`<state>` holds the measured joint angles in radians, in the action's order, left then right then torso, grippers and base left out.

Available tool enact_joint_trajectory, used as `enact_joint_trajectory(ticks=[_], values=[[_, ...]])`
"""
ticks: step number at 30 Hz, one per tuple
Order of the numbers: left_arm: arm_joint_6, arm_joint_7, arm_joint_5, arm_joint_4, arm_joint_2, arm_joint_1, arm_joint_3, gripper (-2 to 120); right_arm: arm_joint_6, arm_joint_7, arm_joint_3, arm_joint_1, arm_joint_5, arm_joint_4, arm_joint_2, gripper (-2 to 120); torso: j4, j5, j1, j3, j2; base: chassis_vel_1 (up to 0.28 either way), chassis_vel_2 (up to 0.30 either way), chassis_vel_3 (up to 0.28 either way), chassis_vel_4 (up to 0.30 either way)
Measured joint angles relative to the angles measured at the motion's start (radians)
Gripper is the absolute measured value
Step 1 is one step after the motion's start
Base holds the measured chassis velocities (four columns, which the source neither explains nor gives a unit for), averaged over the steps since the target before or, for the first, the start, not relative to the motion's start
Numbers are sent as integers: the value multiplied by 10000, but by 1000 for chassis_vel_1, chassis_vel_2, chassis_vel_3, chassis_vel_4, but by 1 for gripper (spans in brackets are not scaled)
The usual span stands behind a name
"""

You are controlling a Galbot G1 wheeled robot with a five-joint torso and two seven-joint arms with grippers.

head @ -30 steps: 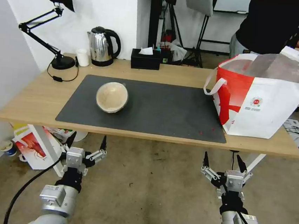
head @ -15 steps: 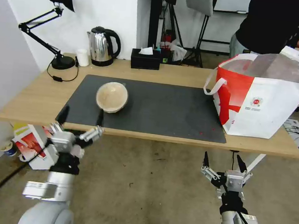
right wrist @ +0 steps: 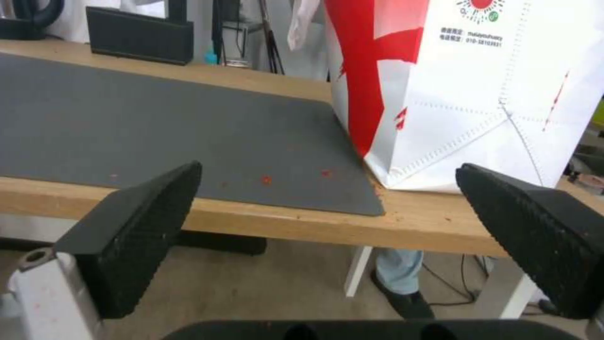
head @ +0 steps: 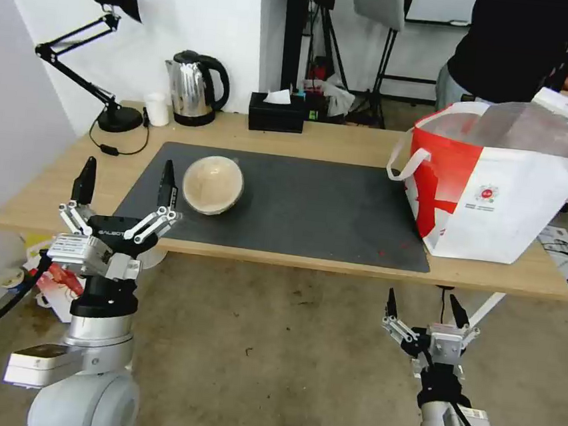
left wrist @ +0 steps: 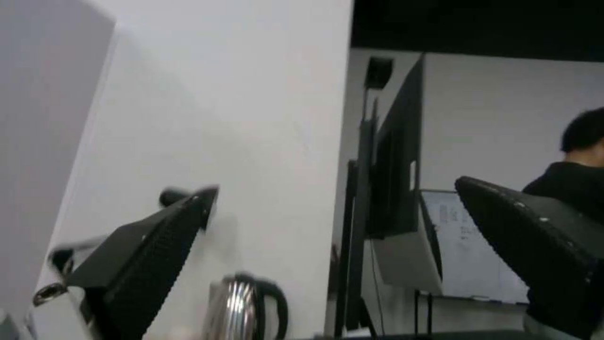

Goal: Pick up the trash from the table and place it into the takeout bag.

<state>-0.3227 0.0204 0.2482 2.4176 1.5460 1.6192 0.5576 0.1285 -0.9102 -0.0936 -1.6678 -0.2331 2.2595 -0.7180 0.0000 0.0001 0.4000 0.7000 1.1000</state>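
Rising from below the table (head: 344, 145), the left gripper (head: 124, 187) had come up level with its front-left edge, fingers spread wide, empty, just beside the tan bowl (head: 212, 184) that sat on the mat's (head: 311, 209) left half. By the table's right end stood the takeout bag (head: 501, 187); the right gripper (head: 424, 305) hung below the front edge, fingers spread too.

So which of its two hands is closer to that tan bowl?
The left. The left gripper is raised, open, just left of the tan bowl at the table's front edge. The right gripper hangs open below the table, near the takeout bag.
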Motion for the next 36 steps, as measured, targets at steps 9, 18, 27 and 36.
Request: enact_joint_trajectory(ticks=[9, 18, 27, 36], values=[[2790, -1944, 2633, 515, -658, 103, -97, 100, 0, 0, 0, 0, 0, 0, 0, 100, 0, -2, 0, 0, 0, 0, 0, 0, 0], [3186, -2275, 3433, 575, -778, 46, -99, 100, 0, 0, 0, 0, 0, 0, 0, 100, 0, -1, 0, 0, 1, 0, 0, 0, 0], [4018, -3067, 5939, 657, -1136, -209, -38, 100, 0, 1, 0, 0, 0, 0, 0, 100, 0, -1, 0, 0, 0, 0, 0, 0, 0], [4322, -3403, 7050, 765, -1261, -295, -3, 100, 0, 0, 0, 0, 0, 0, 0, 100, 0, -1, 0, 0, 0, 0, 0, 0, 0]])
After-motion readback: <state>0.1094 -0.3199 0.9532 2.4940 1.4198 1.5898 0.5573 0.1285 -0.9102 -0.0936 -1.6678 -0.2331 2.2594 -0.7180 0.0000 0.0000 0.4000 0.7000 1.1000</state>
